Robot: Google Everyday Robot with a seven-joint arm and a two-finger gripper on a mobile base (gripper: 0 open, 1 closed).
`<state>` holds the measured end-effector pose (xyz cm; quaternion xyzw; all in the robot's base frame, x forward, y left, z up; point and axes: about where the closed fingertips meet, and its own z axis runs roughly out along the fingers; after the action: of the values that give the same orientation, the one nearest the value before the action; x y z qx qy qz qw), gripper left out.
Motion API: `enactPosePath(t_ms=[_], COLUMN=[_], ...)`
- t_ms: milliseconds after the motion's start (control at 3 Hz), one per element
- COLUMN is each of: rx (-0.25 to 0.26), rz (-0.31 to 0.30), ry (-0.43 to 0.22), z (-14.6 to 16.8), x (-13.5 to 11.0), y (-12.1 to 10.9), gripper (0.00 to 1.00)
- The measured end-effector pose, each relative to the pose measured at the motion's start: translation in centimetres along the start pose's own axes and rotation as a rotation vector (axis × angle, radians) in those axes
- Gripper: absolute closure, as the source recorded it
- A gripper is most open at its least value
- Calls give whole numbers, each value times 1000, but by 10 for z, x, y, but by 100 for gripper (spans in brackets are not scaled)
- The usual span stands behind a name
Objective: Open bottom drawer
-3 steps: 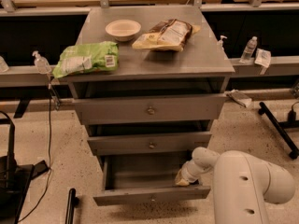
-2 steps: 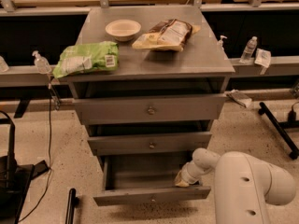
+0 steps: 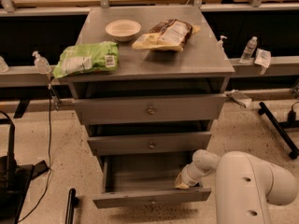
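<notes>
The bottom drawer (image 3: 140, 197) is the lowest and narrowest of three grey drawers in the cabinet. It stands pulled out, its empty inside showing, with its front panel near the frame's lower edge. The small knob (image 3: 153, 201) sits at the panel's centre. My gripper (image 3: 182, 183) is at the end of the white arm (image 3: 247, 185). It reaches from the lower right down into the drawer's right side, just behind the front panel.
The middle drawer (image 3: 151, 143) and top drawer (image 3: 150, 109) are slightly out. The cabinet top (image 3: 196, 55) carries a white bowl (image 3: 123, 30), a green bag (image 3: 86, 58) and a brown snack bag (image 3: 167, 33). Bottles (image 3: 248, 49) stand on a ledge at right. Black stands (image 3: 11, 171) are at left.
</notes>
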<state>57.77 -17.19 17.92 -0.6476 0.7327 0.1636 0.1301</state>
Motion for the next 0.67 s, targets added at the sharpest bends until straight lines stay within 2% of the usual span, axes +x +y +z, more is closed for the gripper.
enactPosePath(t_ms=[667], rx=[0], rz=[0], ry=[0], z=[0], x=[0], y=[0], gripper=[100])
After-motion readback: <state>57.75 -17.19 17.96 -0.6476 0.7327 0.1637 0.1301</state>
